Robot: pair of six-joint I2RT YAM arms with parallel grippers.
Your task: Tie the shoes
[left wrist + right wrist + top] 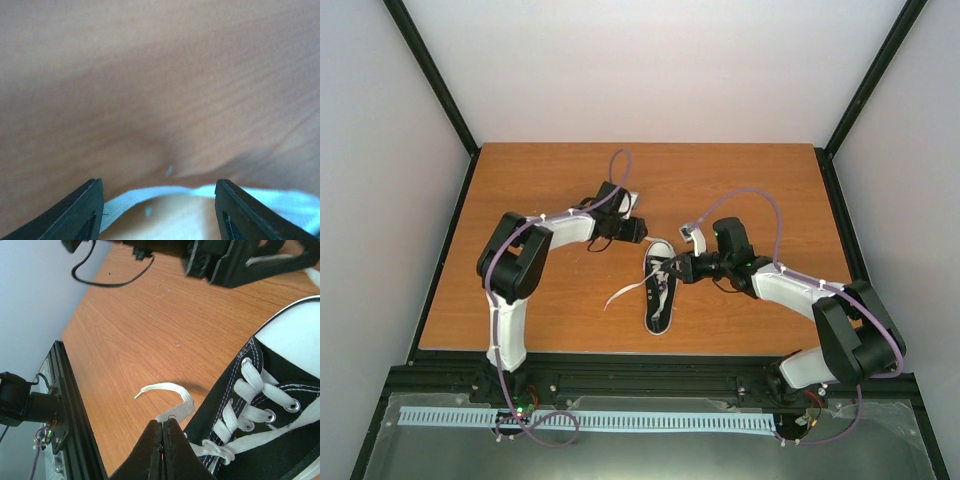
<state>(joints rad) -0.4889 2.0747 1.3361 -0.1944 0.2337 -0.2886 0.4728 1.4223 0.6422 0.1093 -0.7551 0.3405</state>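
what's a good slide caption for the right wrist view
Right gripper, jaws shut, its tip at the loose white lace beside the sneaker on the table.

Overhead, two close wrist-cams; shared table (750, 180)

A wooden table (550, 190) stands between white walls (660, 60) — black rail (650, 378) and pale slotted strip (650, 422) at its near edge.
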